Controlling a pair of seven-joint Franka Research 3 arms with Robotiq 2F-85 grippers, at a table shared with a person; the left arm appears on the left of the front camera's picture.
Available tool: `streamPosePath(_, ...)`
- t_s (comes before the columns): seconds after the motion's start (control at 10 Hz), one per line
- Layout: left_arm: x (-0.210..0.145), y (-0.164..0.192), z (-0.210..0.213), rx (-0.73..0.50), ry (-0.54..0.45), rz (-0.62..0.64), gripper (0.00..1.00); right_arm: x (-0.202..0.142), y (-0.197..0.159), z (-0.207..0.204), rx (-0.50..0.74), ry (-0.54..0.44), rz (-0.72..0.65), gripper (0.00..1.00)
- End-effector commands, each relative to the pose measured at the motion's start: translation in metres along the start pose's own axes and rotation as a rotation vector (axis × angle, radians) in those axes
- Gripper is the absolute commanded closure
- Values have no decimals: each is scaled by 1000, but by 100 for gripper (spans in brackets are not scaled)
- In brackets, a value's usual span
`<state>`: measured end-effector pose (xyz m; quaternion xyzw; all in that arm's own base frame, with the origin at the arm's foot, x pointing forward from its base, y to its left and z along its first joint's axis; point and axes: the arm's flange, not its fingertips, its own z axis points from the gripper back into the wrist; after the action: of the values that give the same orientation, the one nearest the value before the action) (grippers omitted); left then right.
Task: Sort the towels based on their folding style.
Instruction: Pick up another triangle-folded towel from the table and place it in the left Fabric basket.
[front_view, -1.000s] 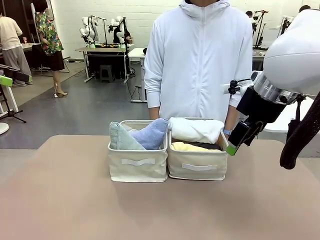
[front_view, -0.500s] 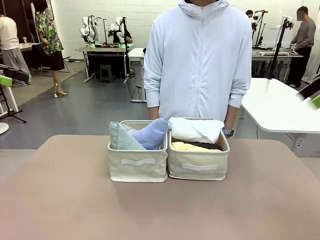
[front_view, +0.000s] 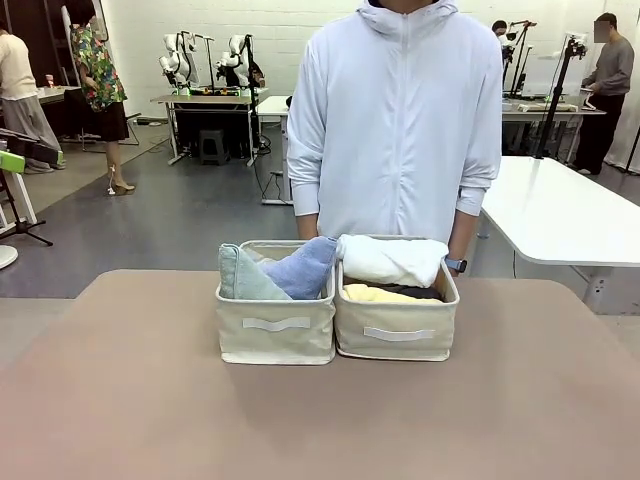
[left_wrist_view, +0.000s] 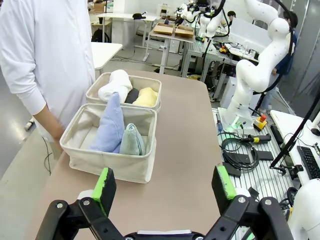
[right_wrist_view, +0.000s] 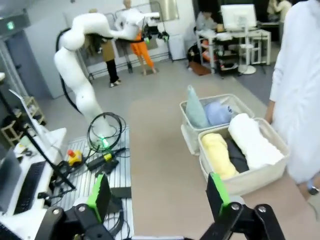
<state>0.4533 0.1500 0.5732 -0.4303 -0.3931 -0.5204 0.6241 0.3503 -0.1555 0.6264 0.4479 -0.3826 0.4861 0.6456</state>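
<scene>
Two beige baskets stand side by side mid-table. The left basket (front_view: 277, 335) holds the pale green cone towel (front_view: 240, 277) and the blue cone towel (front_view: 305, 268). In the right basket (front_view: 395, 340) the white rolled towel (front_view: 392, 258) lies behind the yellow roll (front_view: 375, 294) and the dark grey roll (front_view: 425, 293). The pink towel is hidden. My left gripper (left_wrist_view: 164, 185) hangs open high above the table's left end, empty. My right gripper (right_wrist_view: 159, 194) is open and empty too, high off the right end, looking down on the yellow roll (right_wrist_view: 217, 155) and white roll (right_wrist_view: 252, 140).
A person in a pale jacket (front_view: 400, 120) stands right behind the baskets, arms down at the far edge. The brown table (front_view: 320, 420) is bare in front of the baskets. My right arm's base (left_wrist_view: 250, 75) stands beside the table, with cables on the floor plate.
My right arm, near the right basket a second ago, has drawn back to the right and out of the front view. The towels and baskets have not moved.
</scene>
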Motion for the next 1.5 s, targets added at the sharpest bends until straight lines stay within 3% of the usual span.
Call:
streamPosePath(0.0,0,-2,0,-4,-3,-13,0,1,-14,10,54,51,88,0)
streamPosePath(0.3,0,-2,0,-4,-3,-13,0,-5,-12,-1,-138,170,194,0)
streamPosePath(0.4,0,-2,0,-4,-3,-13,0,-10,-21,5,25,80,114,0)
streamPosePath(1.4,0,-2,0,-4,-3,-13,0,-10,-21,5,25,80,114,0)
